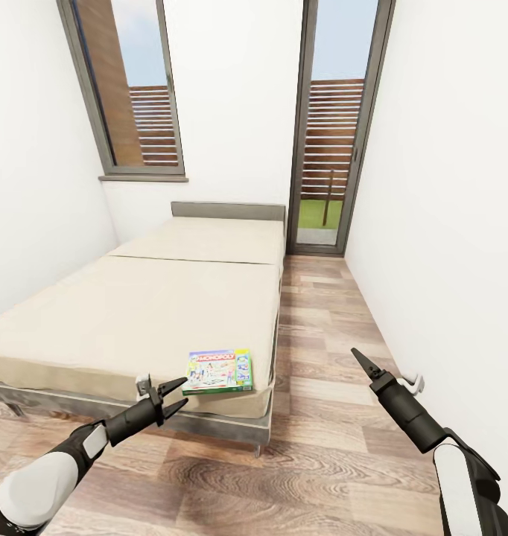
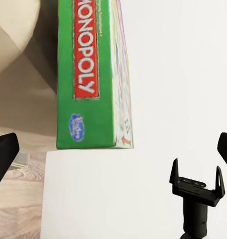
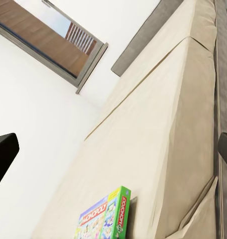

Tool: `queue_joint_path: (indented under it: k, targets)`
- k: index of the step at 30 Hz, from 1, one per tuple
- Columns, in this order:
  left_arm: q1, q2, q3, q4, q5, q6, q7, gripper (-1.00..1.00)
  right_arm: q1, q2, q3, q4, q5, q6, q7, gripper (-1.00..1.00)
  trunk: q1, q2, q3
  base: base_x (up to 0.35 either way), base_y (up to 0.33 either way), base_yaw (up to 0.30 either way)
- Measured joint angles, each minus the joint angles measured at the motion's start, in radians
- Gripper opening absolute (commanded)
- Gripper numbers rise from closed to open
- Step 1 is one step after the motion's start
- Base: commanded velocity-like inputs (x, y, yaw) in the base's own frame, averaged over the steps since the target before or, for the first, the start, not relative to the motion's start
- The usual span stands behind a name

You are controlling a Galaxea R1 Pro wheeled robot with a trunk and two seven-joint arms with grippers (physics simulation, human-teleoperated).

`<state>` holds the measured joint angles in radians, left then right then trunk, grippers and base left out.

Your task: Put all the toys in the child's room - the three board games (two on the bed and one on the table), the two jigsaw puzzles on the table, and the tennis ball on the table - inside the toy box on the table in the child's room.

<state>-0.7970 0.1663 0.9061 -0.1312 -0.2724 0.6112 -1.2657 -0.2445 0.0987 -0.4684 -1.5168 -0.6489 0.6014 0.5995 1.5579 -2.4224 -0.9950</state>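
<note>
On the near corner of the bed, by its foot end, lies the Monopoly box, a flat rectangular printed carton with a green edge, red lettered banner and pale pictured lid, resting flat on the smooth beige mattress; the bed's frame and headboard are plain grey, the floor is wood plank with strong grain, the walls are matte white, and two tall grey-framed windows stand behind; the left gripper is black and pointed, its two fingers spread apart with nothing between them, hovering just off the bed's foot edge, near the box's left corner and not touching it; in the left wrist view the green side of the carton fills the space ahead of the parted tips; the right gripper hangs over the floor to the right of the bed, well apart from the box, and whether its fingers are parted I cannot tell
</note>
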Motion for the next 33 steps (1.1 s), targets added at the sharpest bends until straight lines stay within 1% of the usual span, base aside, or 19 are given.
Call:
queue_joint_path:
  k: [13, 33]
  targets:
    - [0.000, 0.009, 0.025, 0.000, 0.000, -0.001, 0.002, 1.00, 0.000, 0.000, -0.001, 0.000, 0.000, 0.001, 0.002, 1.00, 0.000, 0.000, 0.000, 0.000, 0.000, 0.000]
    - [0.000, 0.009, 0.027, 0.000, 0.000, -0.002, 0.010, 1.00, 0.000, 0.000, -0.002, 0.000, 0.000, 0.002, 0.006, 1.00, 0.000, 0.000, 0.000, 0.000, 0.000, 0.000]
